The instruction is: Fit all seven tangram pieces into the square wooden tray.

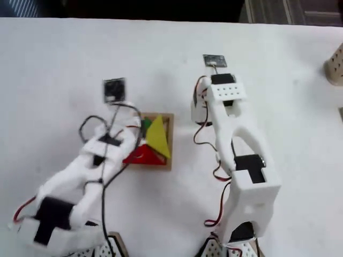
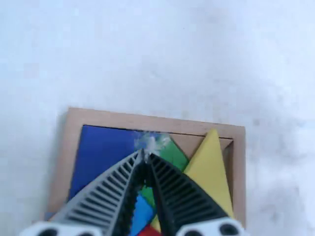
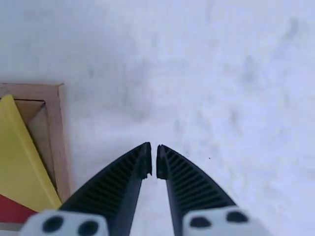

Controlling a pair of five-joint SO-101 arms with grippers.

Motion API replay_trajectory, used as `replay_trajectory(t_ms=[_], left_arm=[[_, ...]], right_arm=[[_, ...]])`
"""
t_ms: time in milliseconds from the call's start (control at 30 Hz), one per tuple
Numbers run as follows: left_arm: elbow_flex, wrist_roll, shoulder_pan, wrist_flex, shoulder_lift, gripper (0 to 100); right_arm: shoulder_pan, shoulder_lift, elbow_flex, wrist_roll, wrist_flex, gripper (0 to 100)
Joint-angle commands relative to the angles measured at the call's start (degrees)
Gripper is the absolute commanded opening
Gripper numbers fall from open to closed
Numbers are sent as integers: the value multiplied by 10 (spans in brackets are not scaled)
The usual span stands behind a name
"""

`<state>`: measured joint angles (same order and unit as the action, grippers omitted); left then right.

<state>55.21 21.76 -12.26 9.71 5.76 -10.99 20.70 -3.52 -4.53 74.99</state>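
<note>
Left gripper (image 2: 145,158): fingers pressed together with nothing between them, tips hovering over the square wooden tray (image 2: 147,119) right where the large blue piece (image 2: 101,152) meets the green piece (image 2: 172,153); whether the tips touch the pieces I cannot tell. Right gripper (image 3: 153,162): also clenched, a hairline slit between the tips, nothing held, over bare table just beside the tray (image 3: 55,128) and not touching it. Tray contents as I read them from the left wrist camera: blue piece fills one side, green sits against it, a lighter blue piece (image 2: 142,211) shows under the fingers, and the yellow triangle (image 2: 209,169) takes the opposite side with its apex up against the inner ledge. A patch of bare tray floor shows between green and yellow. Cannot confirm the yellow triangle lies flat. From the right wrist camera, the yellow triangle (image 3: 17,157) borders a red piece (image 3: 12,211). Overhead: tray (image 1: 170,142) sits mid-table between the two arms, yellow triangle (image 1: 157,136) and red piece (image 1: 143,156) visible in it, the rest covered by the left arm (image 1: 80,176), which lies diagonally from the near left corner. Right arm (image 1: 236,155) stands just right of the tray, apart from it. White table (image 1: 278,80); a pale perforated object (image 1: 335,67) sits at its right edge
</note>
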Motion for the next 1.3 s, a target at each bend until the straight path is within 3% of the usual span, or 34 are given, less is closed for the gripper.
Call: replay_trajectory(t_ms=[0,167,400,767,933,1067,1267], left_arm=[[-111,0,-26,37,-76,23],[-179,-40,-32,119,-125,23],[-178,-52,-79,120,-126,23],[-173,-53,-87,121,-116,23],[-108,-87,-98,96,-29,23],[-25,-90,-139,21,41,23],[2,-90,-159,-4,60,23]], right_arm=[[24,-12,-38,-5,5,21],[46,-9,-51,-5,0,21],[51,-11,-51,-5,-7,21],[52,-7,-65,-5,-4,21],[51,-7,-65,-5,-6,21],[50,-7,-65,-5,-6,21],[49,-7,-65,-5,-6,21]])
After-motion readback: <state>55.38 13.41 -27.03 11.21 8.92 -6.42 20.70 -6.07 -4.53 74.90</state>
